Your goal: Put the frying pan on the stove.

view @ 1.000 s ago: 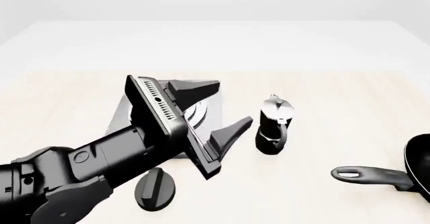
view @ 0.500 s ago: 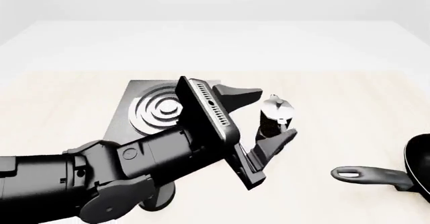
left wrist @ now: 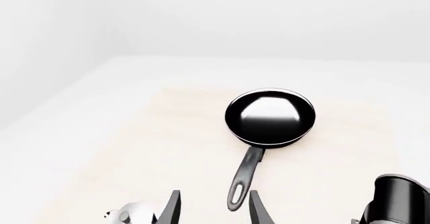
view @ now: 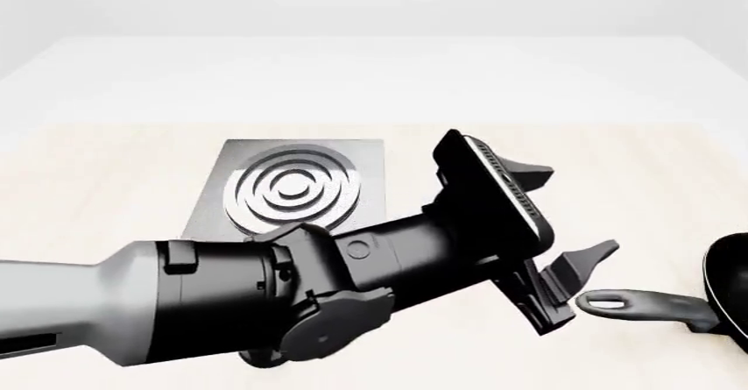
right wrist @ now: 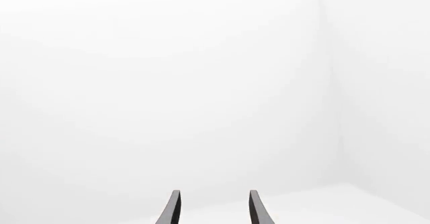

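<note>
The left tool [view: 567, 219] was over the right part of the table [view: 94, 171], at the end of the left arm [view: 234, 294], which crossed the front view from the left edge. Its two fingers stood wide apart and held nothing. One finger [view: 528, 177] pointed to the far side and the other finger [view: 584, 260] was just above the slotted end of the handle [view: 637, 304], but I could not tell if it touched it.

The frying pan [left wrist: 270, 117] lay on the table near the right edge of the front view, where only a part of its black bowl was visible. In the left wrist view its glossy inside was seen whole, and the handle ran from the bowl toward the gap between the tool's fingers. The stove [view: 292, 188] sat flat on the table, well apart from the pan, to the left of it and farther back, with its silver rings uncovered.

The right tool [right wrist: 213, 209] appeared only in its own wrist view, with the fingers apart and nothing between them, in front of a plain white background.
</note>
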